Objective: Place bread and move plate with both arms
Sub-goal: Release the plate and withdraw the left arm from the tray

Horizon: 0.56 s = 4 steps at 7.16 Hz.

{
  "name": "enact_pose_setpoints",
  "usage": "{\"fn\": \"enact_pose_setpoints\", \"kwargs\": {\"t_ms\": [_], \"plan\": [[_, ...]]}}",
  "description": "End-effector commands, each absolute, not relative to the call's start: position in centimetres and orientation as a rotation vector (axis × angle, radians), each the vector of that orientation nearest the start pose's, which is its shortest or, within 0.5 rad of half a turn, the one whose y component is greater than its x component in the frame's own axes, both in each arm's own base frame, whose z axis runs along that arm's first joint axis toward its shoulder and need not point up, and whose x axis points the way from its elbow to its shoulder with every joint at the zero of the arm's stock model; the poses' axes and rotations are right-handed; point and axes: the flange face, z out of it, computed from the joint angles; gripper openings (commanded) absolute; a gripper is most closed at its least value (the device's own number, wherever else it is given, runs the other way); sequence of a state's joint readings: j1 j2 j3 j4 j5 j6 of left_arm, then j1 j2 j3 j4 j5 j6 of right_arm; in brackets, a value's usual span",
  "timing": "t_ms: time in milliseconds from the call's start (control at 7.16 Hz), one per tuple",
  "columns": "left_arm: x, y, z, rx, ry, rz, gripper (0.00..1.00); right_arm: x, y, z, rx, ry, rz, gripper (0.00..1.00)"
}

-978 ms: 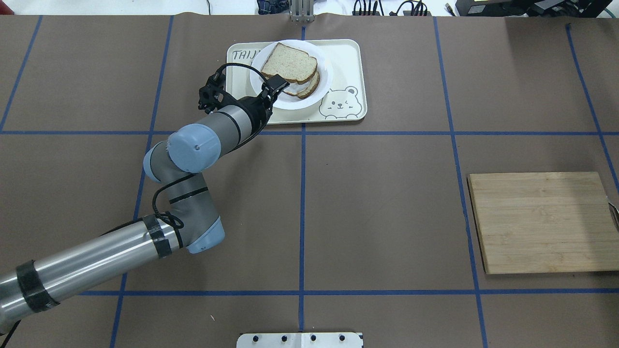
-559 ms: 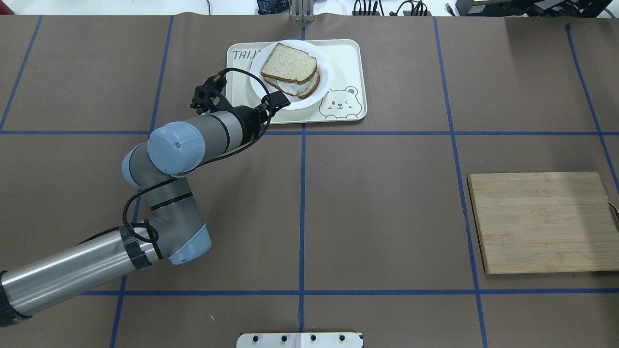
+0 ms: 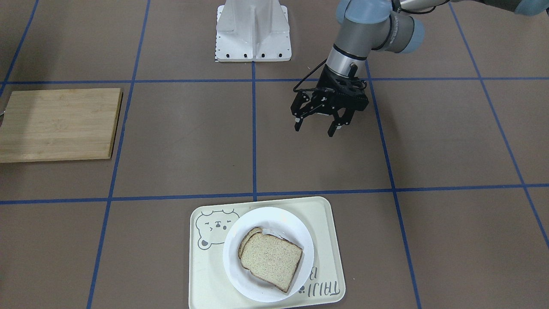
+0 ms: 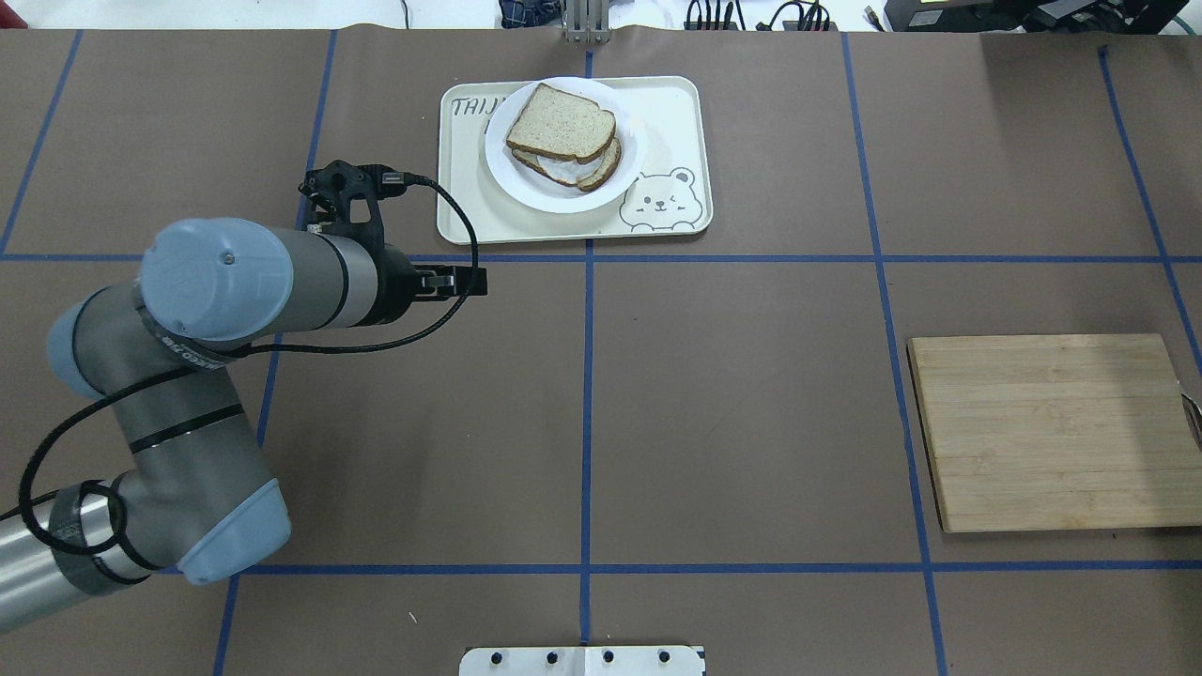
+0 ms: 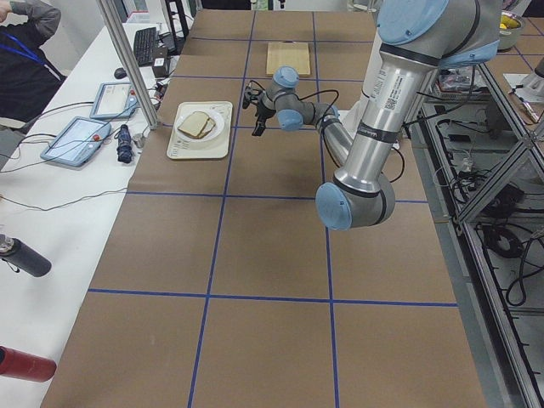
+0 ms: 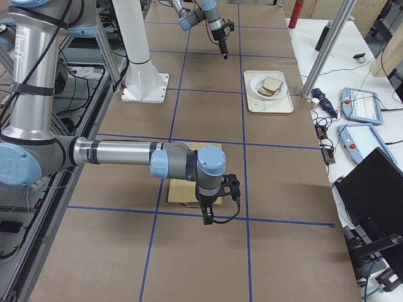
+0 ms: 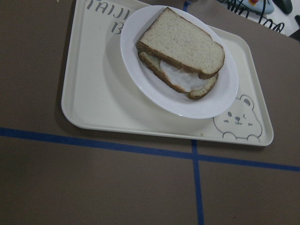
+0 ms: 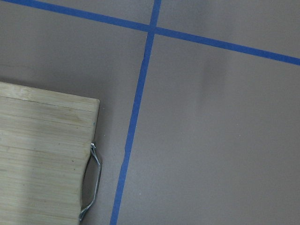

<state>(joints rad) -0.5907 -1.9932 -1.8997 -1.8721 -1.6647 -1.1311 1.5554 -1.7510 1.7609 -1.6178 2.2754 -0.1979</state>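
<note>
The bread [image 4: 562, 122] lies on top of an egg-bearing slice [image 4: 569, 173] on the white plate [image 4: 631, 150], which sits on the cream bear tray [image 4: 676, 113]. From the front, the bread [image 3: 271, 259] covers less than half of the plate [image 3: 274, 214]. The left wrist view looks down on the bread [image 7: 183, 42] and plate [image 7: 131, 51]. My left gripper [image 3: 315, 130] hangs open and empty above the table, well short of the tray; overhead, the left gripper [image 4: 470, 280] is near the tray's near-left corner. My right gripper [image 6: 206, 217] shows only from the right side, beside the cutting board; it is open and empty.
A wooden cutting board [image 4: 1052, 432] lies at the right of the table, with a metal handle [image 8: 91, 183] on its outer edge. The white pedestal [image 3: 253, 30] stands at the robot's side. Blue tape lines cross the brown table cover.
My left gripper has drawn back from the plate's edge, off the tray, toward the robot and to the left. The bread and plate have stayed put.
</note>
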Motion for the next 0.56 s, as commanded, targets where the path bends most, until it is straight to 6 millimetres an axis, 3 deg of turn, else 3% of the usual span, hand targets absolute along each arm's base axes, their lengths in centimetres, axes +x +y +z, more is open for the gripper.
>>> {"fn": "enact_pose_setpoints", "kwargs": {"t_ms": [0,140,419], "plan": [[36.5,-45.7,26.9,0.436,0.664,0.116,0.98,6.2,-41.4,66.0,0.025,-0.707,-0.19,1.0],[31.3,-48.4,29.7,0.383,0.613,0.196,0.98,6.2,-41.5,65.9,0.025,-0.706,-0.185,1.0],[16.8,-52.2,38.9,0.319,0.603,0.387,0.98,6.2,-41.5,65.9,0.028,-0.707,-0.191,1.0]]}}
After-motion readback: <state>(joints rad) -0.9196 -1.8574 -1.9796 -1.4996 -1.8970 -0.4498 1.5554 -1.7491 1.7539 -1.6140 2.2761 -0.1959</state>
